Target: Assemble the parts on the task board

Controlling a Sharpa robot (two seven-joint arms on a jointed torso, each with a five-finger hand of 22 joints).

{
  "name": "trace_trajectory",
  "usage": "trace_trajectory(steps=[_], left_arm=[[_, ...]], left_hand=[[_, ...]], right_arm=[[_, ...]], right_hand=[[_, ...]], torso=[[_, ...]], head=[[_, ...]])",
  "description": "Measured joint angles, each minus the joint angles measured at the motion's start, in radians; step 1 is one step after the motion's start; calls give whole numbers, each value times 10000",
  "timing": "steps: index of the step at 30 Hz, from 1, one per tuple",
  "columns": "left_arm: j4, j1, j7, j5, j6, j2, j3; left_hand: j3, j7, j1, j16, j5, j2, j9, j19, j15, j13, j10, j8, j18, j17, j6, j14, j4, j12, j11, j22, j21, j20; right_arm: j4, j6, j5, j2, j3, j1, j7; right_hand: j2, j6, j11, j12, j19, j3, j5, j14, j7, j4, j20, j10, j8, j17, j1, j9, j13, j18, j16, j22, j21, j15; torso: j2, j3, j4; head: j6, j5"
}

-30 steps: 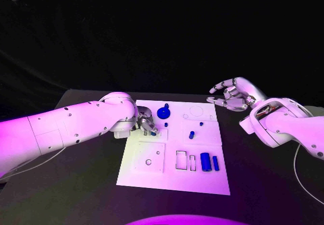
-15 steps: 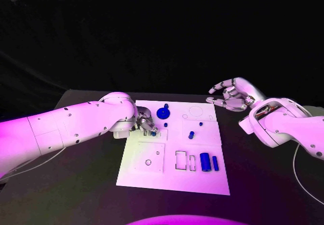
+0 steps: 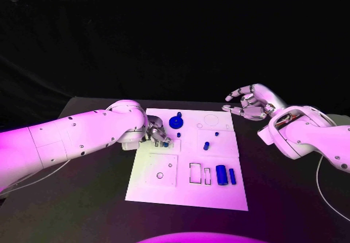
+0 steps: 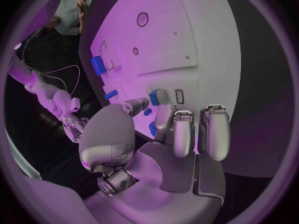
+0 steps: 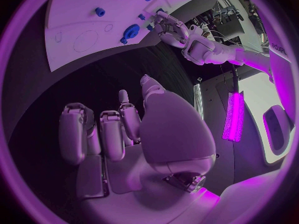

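White task board [image 3: 191,174] lies flat in the middle of the black table [image 3: 87,192], long side running away from the robot. Blue parts are distributed over it. A round, gear-like part [image 3: 176,122] sits near the far edge, with a small peg [image 3: 179,114] just beyond it. Two small pegs [image 3: 216,134] [image 3: 206,146] stand toward the centre-right. Near the board's middle-right, a thick cylinder [image 3: 221,174] and a thinner bar [image 3: 232,175] lie side by side, next to two outlined rectangular recesses [image 3: 195,172]. A small ring-shaped hole [image 3: 160,175] marks the near-left quadrant.

Left hand [image 3: 156,132] is lowered onto the far-left area of the board, fingers pointing down and drawn close together. In the left wrist view, the fingertips [image 4: 163,115] converge around a small blue part [image 4: 153,128] at a slot in the board; the thumb sits close against it. Whether the part is actually pinched or merely touched cannot be told.

Right hand [image 3: 248,102] hovers off the board, above the table beyond the board's far-right corner. Its fingers are loosely curled and apart, and it holds nothing; the right wrist view confirms an empty palm [image 5: 134,134].
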Motion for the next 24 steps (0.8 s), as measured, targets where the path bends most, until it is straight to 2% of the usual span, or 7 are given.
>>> trace_trajectory(steps=[4,6,11,12,16,21,24], left_arm=[[133,-30,0,11,-5,-111,55],[230,-45,-3,11,-9,-204,144],[447,-7,-10,-5,-30,-410,462],[506,27,-10,-13,-40,-459,538],[622,185,-10,-32,-84,-599,721],[487,414,0,-32,-152,-687,849],[188,500,9,-19,-163,-653,877]], left_hand=[[-12,0,0,0,0,0,0,0,0,-38,0,-2,0,0,-1,0,12,0,0,0,0,1],[-81,0,0,0,0,0,-1,0,0,-70,0,-3,0,0,-1,0,26,0,0,0,0,1],[-183,0,71,0,0,-70,-16,0,1,-188,0,-2,0,0,-1,0,41,-50,0,0,0,1],[-205,0,100,0,0,-100,-20,0,1,-214,-9,-2,0,0,-1,0,39,-79,0,0,-15,1],[-387,74,278,0,0,-156,-69,0,1,-443,-243,-84,0,-1,-149,0,110,-251,54,0,-109,1],[-693,287,754,0,0,-199,-320,4,47,-950,-635,-581,0,0,-512,-31,279,-579,235,0,-158,5],[-912,445,1007,0,0,-205,-641,22,219,-1223,-851,-1092,0,-1,-773,-37,354,-757,406,0,-204,164]], right_arm=[[-6,0,1,-3,0,-8,3],[-15,0,1,-4,0,-13,4],[-63,1,2,-3,-1,-23,7],[-76,1,3,-3,-1,-25,7],[-135,1,5,0,-1,-29,8],[-185,3,7,6,-1,-34,10],[-206,5,8,9,-1,-38,10]], right_hand=[[-38,0,0,0,-20,0,0,0,0,0,-20,0,0,0,-38,0,-1,0,0,-1,0,0],[-38,0,0,0,-20,0,0,0,0,0,-20,0,0,-1,-38,-1,-1,-1,0,-1,0,0],[-38,0,0,0,-20,0,0,0,0,0,-20,0,40,-1,-38,-1,-1,-1,0,1,0,0],[-38,-4,0,0,-20,0,0,0,4,0,-20,0,40,-1,-37,-1,-1,-1,0,5,0,0],[-38,-29,0,0,-20,0,0,0,29,0,-20,0,40,-1,-37,-1,-2,-1,0,7,0,0],[-38,-29,0,0,-20,0,-42,0,29,0,-20,0,40,-1,-37,3,-2,-1,0,6,0,0],[-38,-29,0,0,-20,0,-42,0,30,0,-20,0,40,-2,-37,8,-2,-1,0,6,0,0]], torso=[[-2,0,1],[-7,0,4],[-15,7,6],[-15,7,6],[-12,6,9],[-7,7,5],[-3,7,6]], head=[[5,-17],[12,-21],[44,-21],[52,-21],[99,-12],[164,12],[206,22]])
